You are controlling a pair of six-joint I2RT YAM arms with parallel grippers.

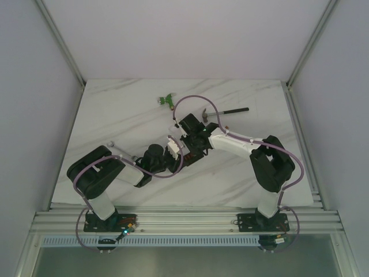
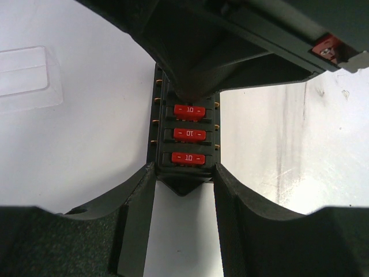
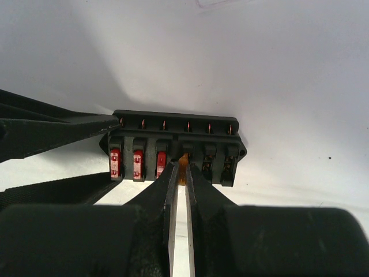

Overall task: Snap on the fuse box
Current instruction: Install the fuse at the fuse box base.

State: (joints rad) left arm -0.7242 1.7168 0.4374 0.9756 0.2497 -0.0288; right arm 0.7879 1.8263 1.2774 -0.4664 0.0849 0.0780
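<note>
Clamping the fuse box (image 2: 188, 147) across its 2 long edges, the left gripper (image 2: 184, 173) holds it at one end, with a pad pressed to each side wall. 3 red fuses fill the slots nearest that grip, and the 2 end slots look dark.

The right gripper (image 3: 180, 166) reaches over the other half of the box. Its fingers are drawn narrow, pinching an orange fuse (image 3: 183, 172) right at the 4th slot.

From above, the box sits near the middle of the bench (image 1: 115, 115). It is mostly hidden under the 2 meeting wrists and is well apart from every bench edge. Bare marble lies open to the left and toward the near edge.

A hammer (image 1: 226, 112) and a small green object (image 1: 167, 101) lie behind the grippers toward the far edge, neither touching the box. A clear lid (image 2: 26, 78) lies flat beside the box, apart from it. Whether the box rests on the bench or hangs just above it cannot be told.
</note>
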